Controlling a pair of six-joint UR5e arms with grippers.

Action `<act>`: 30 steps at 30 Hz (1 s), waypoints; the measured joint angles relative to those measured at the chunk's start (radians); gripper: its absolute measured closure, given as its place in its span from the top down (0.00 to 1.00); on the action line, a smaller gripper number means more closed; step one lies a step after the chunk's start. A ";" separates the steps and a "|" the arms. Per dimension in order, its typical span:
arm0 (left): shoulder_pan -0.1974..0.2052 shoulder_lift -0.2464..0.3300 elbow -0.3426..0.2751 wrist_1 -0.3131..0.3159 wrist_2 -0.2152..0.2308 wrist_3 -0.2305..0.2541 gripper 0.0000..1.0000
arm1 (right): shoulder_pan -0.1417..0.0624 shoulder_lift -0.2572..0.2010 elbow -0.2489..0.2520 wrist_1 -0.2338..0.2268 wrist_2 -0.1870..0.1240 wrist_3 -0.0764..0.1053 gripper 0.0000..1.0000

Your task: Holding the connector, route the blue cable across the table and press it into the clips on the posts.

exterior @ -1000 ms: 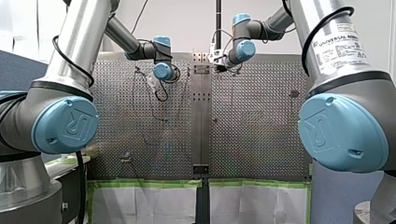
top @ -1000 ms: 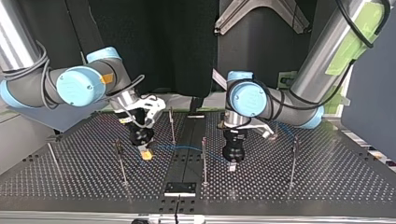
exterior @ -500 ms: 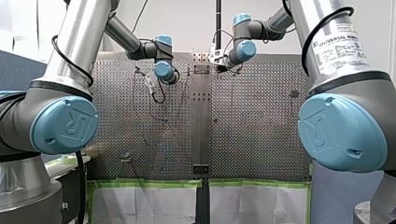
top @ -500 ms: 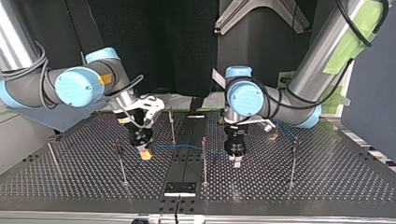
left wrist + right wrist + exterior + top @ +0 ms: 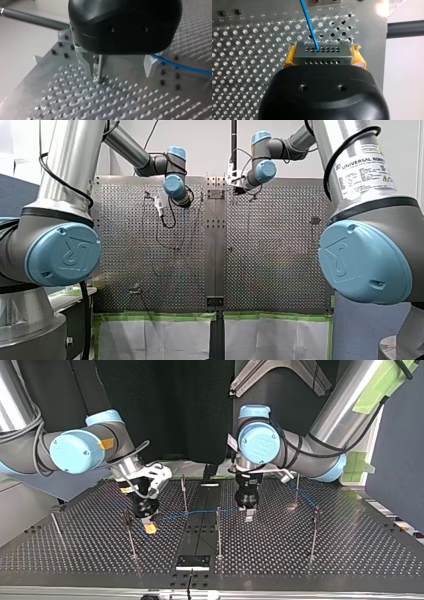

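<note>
In the right wrist view my right gripper (image 5: 324, 58) has its yellow pads shut on the grey connector (image 5: 322, 55), and the blue cable (image 5: 309, 22) runs out ahead of it. In the top view that gripper (image 5: 148, 528) hangs low at the left. From it the cable (image 5: 200, 511) stretches across to the right-hand posts. My left gripper (image 5: 119, 72) is open with its metal fingers wide apart. A thin post (image 5: 100, 67) stands between them, and the cable (image 5: 185, 66) passes by the outer side of one finger. In the top view it (image 5: 248, 514) sits right of the middle post (image 5: 218, 530).
Several thin posts stand on the perforated table (image 5: 350, 550), among them one (image 5: 183, 492) behind the cable, one (image 5: 129, 535) near my right gripper and one (image 5: 313, 532) at the right. A small black plate (image 5: 192, 561) lies at the near edge.
My left gripper has opened and drawn back and up from the table's near side in the top view. My right gripper has shifted slightly left with the connector, and the cable lies straighter.
</note>
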 joint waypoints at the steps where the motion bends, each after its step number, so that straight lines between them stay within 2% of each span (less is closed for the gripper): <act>1: -0.005 0.011 -0.011 -0.011 0.000 0.000 1.00 | -0.001 -0.001 0.000 0.000 0.000 0.000 0.00; 10: -0.044 0.090 -0.070 -0.081 0.019 -0.002 1.00 | -0.002 -0.006 0.000 0.006 -0.001 0.001 0.00; 15: -0.075 0.130 -0.072 -0.064 0.048 -0.003 1.00 | -0.002 -0.006 0.000 0.009 -0.001 0.001 0.00; 19: -0.119 0.162 -0.050 -0.034 0.033 -0.013 1.00 | -0.002 -0.006 0.000 0.009 -0.001 0.001 0.00; 25: -0.175 0.130 0.003 -0.038 0.023 -0.014 1.00 | -0.002 -0.008 0.000 0.010 -0.001 0.001 0.00; 30: -0.186 0.104 0.034 -0.047 0.023 -0.014 1.00 | -0.002 -0.008 0.000 0.010 0.000 0.001 0.00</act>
